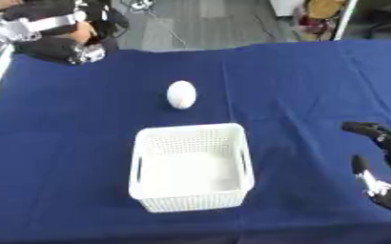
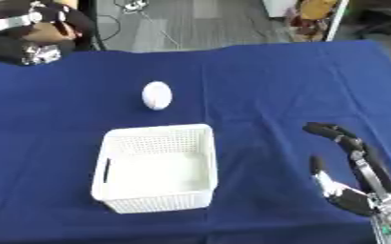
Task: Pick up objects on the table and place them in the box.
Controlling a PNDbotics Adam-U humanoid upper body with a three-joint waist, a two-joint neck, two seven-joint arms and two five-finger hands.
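Note:
A white egg-shaped object (image 1: 181, 94) lies on the blue tablecloth, just beyond the white perforated basket (image 1: 190, 129). Nothing shows inside the basket. My right hand (image 2: 353, 196) hovers open at the lower right, fingers relaxed and pointing up, well apart from both egg and basket. My left arm, black with silver bands, is raised at the upper left corner beyond the table's far edge. Its left hand (image 1: 80, 51) is hard to make out there, and a small orange-brown patch (image 1: 84, 31) shows beside it.
The blue cloth (image 1: 315, 86) covers the whole table, whose far edge runs across the top. Beyond it lie grey floor, cables, and yellow-red items (image 1: 317, 19) at the upper right. Open cloth surrounds the basket on both sides.

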